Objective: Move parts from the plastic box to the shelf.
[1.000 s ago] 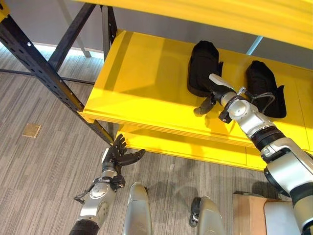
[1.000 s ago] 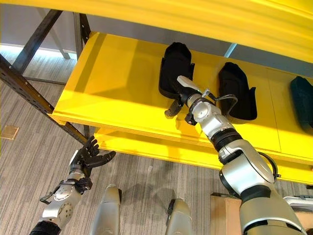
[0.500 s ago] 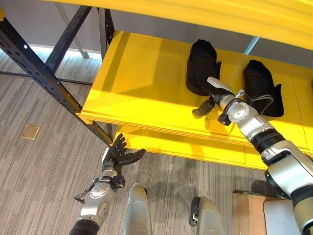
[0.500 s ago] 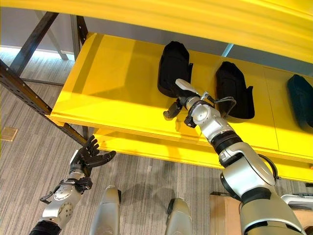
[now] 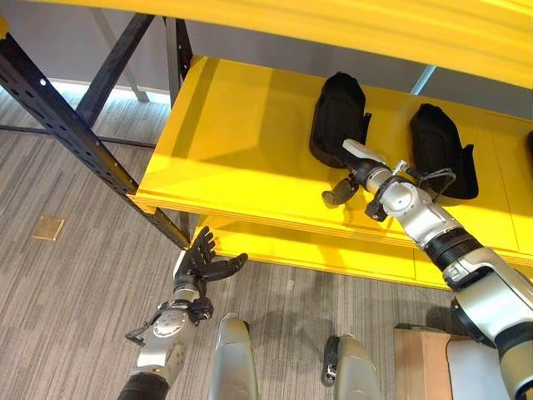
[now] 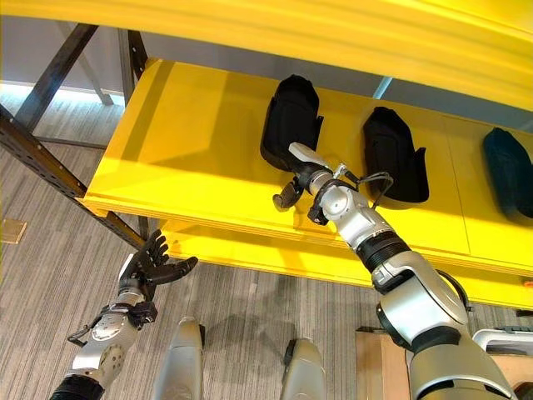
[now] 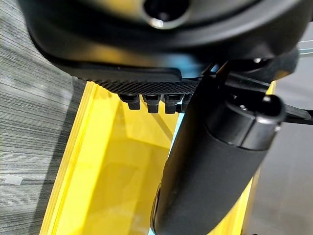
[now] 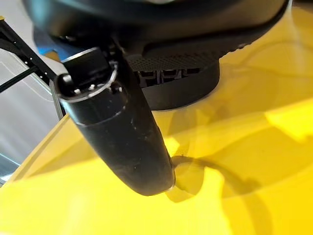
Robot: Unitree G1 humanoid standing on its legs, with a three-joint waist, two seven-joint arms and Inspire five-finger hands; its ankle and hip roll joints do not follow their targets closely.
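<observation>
Right hand [image 5: 343, 188] sits over the yellow shelf [image 5: 233, 150], fingers spread open and holding nothing, touching the near end of a black part [image 5: 336, 117]. That part lies flat mid-shelf, long axis running front edge to back. Left hand [image 5: 200, 265] hangs spread wide above grey carpet [image 5: 58, 308].

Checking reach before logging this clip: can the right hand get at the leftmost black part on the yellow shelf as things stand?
Probably yes. The right hand hangs over the yellow shelf just in front of the leftmost black part, with nothing between them.
</observation>
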